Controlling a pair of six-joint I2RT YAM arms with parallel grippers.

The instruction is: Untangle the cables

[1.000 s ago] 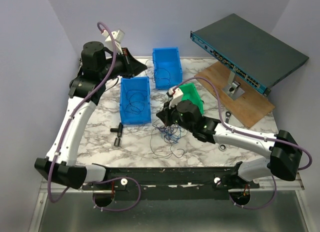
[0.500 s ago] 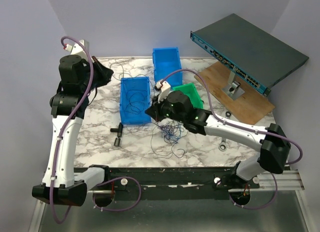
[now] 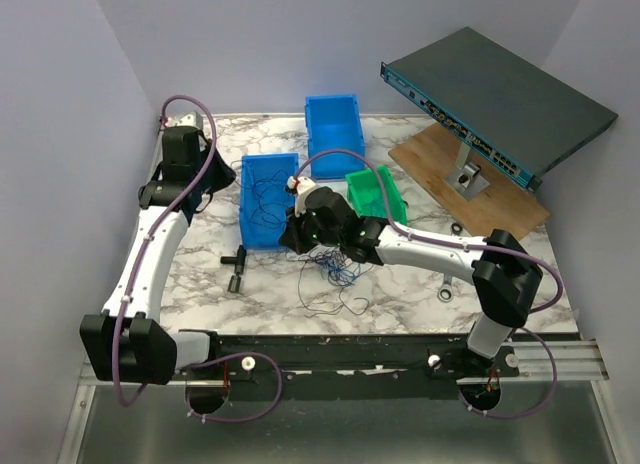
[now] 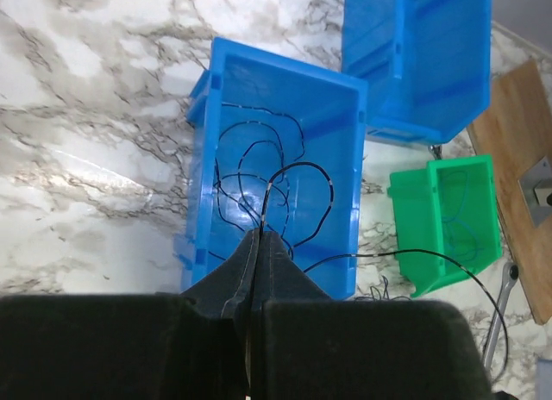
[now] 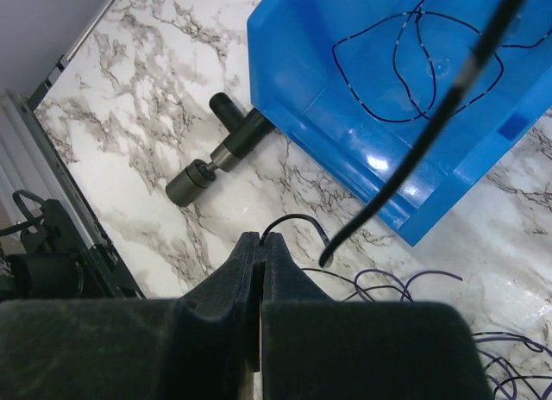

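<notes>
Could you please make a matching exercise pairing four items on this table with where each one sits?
Things:
1. green bin
2. network switch
3. black T-shaped tool
4. purple cable tangle

Places:
A. at the closer blue bin's near left corner
B. raised on a stand over the wooden board
C. loose on the marble, on the green bin's near side
D. beside the far blue bin's near right corner

Pairs: 1-D, 2-B, 3-A, 4-C

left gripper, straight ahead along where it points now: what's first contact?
Most likely the black cable loops lying in the near blue bin, then its floor. The left gripper, shut, points down into that bin; depth is hard to judge.
</notes>
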